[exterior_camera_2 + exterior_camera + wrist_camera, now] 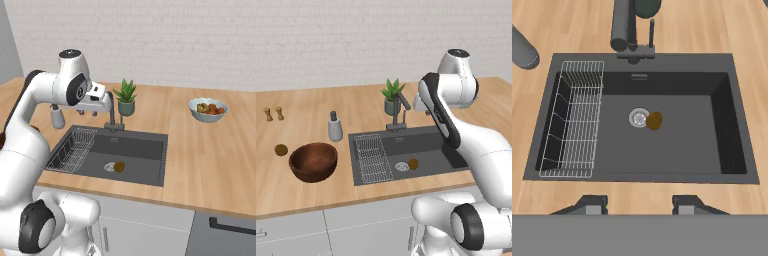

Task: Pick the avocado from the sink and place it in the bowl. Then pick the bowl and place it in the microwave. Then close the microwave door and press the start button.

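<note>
While our fingers (640, 206) hang spread and empty above the near rim of the sink (722, 65), the avocado (654, 120) lies on the basin floor, touching the right side of the drain (639, 118). In the hand view it sits ahead of the fingers and a shade right of the midline between them, so we judge the coming move to be a reach forward and down, with a slight shift to that side. Its long axis looks to run roughly away from us, tilted a little, though the fruit is small and we cannot be sure. We have one arm, so no choice of hand arises. Counting: one avocado, one sink, one wire rack (574, 120) in the left part of the basin, one faucet (624, 27) at the far rim. On the counter (306, 115), left of the sink, stands one wooden bowl (313, 162), well apart from the fruit, with one darker round lump (281, 149) just beside it. We also count one soap bottle (334, 127), one potted plant (391, 96), two small shakers (273, 114), and one pale fruit bowl (207, 109) to the right.
</note>
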Robot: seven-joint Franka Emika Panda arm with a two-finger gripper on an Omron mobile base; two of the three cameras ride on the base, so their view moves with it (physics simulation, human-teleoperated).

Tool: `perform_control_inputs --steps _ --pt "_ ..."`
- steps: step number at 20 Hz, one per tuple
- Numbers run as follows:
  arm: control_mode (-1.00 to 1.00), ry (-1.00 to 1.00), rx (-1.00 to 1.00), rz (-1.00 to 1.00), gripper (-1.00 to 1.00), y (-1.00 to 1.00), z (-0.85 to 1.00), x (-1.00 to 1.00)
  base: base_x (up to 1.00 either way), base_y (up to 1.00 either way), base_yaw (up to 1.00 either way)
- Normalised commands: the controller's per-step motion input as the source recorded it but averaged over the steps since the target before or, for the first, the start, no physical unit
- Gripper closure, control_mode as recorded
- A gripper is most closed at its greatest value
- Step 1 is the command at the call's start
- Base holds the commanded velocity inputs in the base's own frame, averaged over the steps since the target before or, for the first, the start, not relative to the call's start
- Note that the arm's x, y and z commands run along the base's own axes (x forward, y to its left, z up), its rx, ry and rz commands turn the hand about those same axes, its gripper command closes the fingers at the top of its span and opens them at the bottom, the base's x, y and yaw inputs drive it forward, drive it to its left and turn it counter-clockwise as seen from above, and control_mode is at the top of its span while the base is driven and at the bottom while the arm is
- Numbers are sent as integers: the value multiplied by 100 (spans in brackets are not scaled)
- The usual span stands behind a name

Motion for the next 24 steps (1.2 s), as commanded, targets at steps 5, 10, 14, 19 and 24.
perform_control_inputs --steps 5,10,14,19,24 --pt "-100 6 -3 0 -100 -17 -12 2 0 0 0" --pt "-100 29 15 -5 -100 -85 -80 7 0 0 0" --pt "-100 30 44 -16 -100 -82 -100 45 0 0 0" --pt "-100 2 21 -11 -100 -7 -88 64 0 0 0" --pt "-100 6 18 -22 -100 18 -100 50 0 0 0"
